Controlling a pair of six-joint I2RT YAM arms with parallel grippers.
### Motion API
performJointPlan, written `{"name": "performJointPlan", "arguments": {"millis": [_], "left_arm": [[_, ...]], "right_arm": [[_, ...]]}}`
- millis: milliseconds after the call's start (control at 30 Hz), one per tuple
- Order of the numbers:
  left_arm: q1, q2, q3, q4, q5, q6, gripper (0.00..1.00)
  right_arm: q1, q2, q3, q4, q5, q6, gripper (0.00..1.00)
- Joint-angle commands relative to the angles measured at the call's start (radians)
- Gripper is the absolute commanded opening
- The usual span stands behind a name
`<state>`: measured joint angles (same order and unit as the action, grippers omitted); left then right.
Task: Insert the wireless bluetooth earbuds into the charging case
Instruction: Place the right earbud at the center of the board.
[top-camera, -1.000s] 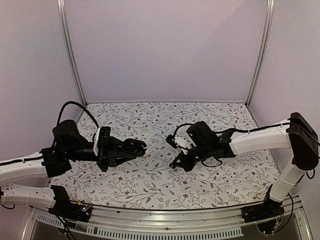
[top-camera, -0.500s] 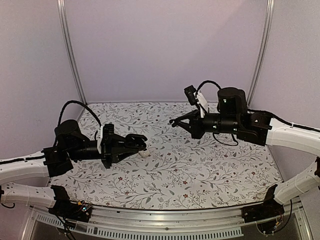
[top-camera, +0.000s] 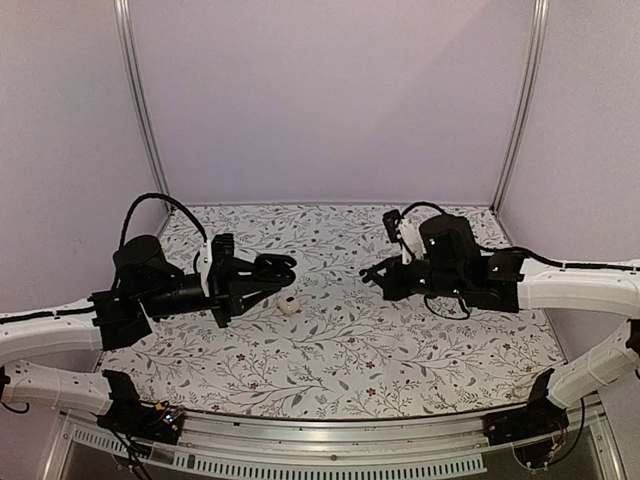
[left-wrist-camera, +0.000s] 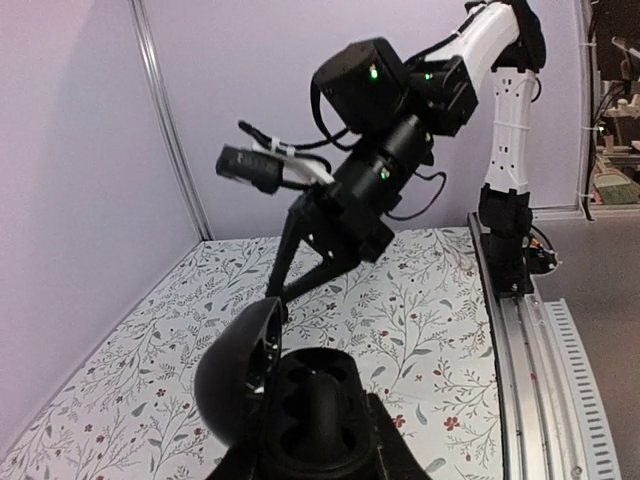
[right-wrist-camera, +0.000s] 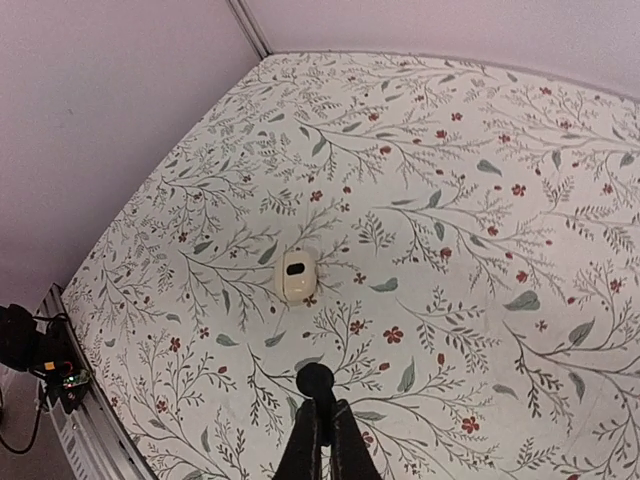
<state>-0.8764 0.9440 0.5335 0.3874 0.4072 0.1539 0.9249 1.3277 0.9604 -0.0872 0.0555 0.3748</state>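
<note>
The left arm reaches in from the near left corner, its forearm sloping up and to the right and its wrist held roughly level above the flowered surface (top-camera: 340, 350). The left end effector (top-camera: 264, 274) is grasping the black charging case (left-wrist-camera: 305, 415) by its base. The case is raised off the surface with its lid (left-wrist-camera: 232, 378) hinged open to one side. In the left wrist view the wells of the case face the camera, but they are too dark to tell whether a bud lies in them.

The right arm comes in from the right side with its white forearm nearly level and pointing left. Its wrist is bent so that the fingers angle down and to the left, clear of the surface. The right end effector (right-wrist-camera: 317, 405) is clenched, the two fingers meeting at their tips. One of the wireless bluetooth earbuds (right-wrist-camera: 316, 378), a small black rounded thing, sits pinched at those tips. In the left wrist view the same fingers hang as a narrow V beyond the open lid, apart from the case.

A small white case (top-camera: 288, 305) lies closed on the surface, just beside the left end effector and below it. It is well apart from the right fingertips. In the right wrist view it lies beyond the held bud.
</note>
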Motion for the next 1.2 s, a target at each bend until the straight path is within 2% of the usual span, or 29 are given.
{"name": "performJointPlan", "arguments": {"millis": [0, 200, 467, 767, 967, 1167], "left_arm": [[0.017, -0.013, -0.015, 0.064, -0.019, -0.041, 0.00], [0.020, -0.039, -0.037, 0.066, -0.025, -0.043, 0.00], [0.021, -0.072, -0.049, 0.057, -0.033, -0.042, 0.00], [0.023, -0.075, -0.050, 0.053, -0.030, -0.036, 0.00], [0.025, -0.077, -0.052, 0.054, -0.031, -0.034, 0.00], [0.025, -0.078, -0.054, 0.058, -0.034, -0.031, 0.00]], "right_arm": [[0.028, 0.081, -0.181, 0.187, 0.077, 0.300, 0.00], [0.078, 0.284, -0.105, 0.251, 0.218, 0.455, 0.00], [0.078, 0.472, -0.035, 0.294, 0.272, 0.674, 0.00], [0.079, 0.563, 0.031, 0.211, 0.315, 0.817, 0.03], [0.078, 0.595, 0.019, 0.193, 0.278, 0.885, 0.03], [0.086, 0.590, -0.016, 0.199, 0.241, 0.919, 0.17]]}}
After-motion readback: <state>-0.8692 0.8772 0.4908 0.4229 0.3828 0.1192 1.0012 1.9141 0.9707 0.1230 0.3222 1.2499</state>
